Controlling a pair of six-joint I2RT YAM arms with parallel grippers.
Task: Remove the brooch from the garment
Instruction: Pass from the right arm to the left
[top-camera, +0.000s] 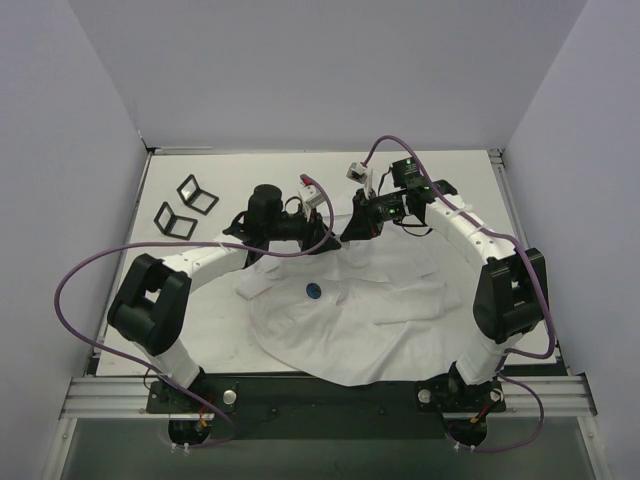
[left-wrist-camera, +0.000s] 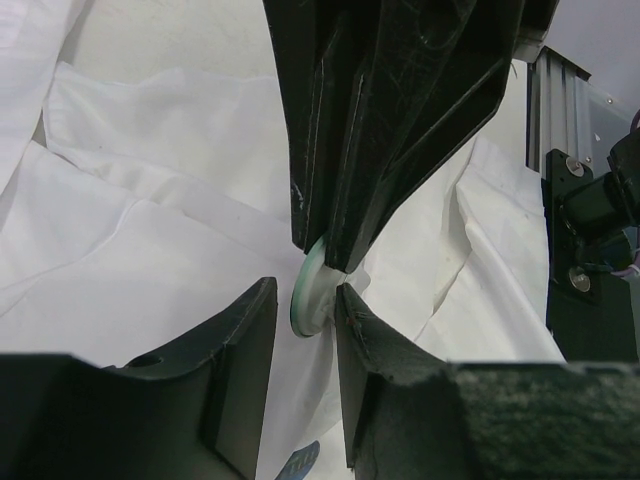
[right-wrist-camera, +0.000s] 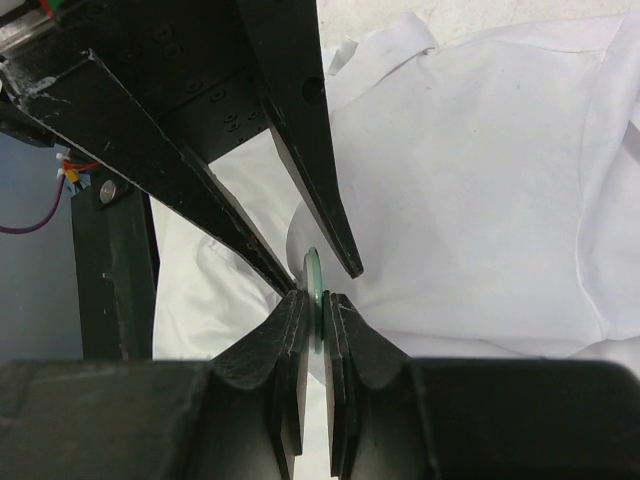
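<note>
The white garment (top-camera: 385, 305) lies spread across the table. Part of it is lifted between the two grippers at the back. The brooch (right-wrist-camera: 316, 272) is a thin round disc with a green rim, seen edge-on. My right gripper (right-wrist-camera: 318, 300) is shut on the disc. In the left wrist view the brooch (left-wrist-camera: 310, 292) sits between the jaws of my left gripper (left-wrist-camera: 306, 290). Those jaws stand apart: the right finger touches the fabric behind the disc and the left finger is clear of it. The right gripper (left-wrist-camera: 325, 255) comes down onto the disc from above. In the top view the brooch is hidden between the grippers.
A small blue round badge (top-camera: 313, 291) lies on the shirt in front of the grippers. Two black square frames (top-camera: 197, 193) (top-camera: 175, 220) stand at the back left of the table. White walls close off the table's sides and back.
</note>
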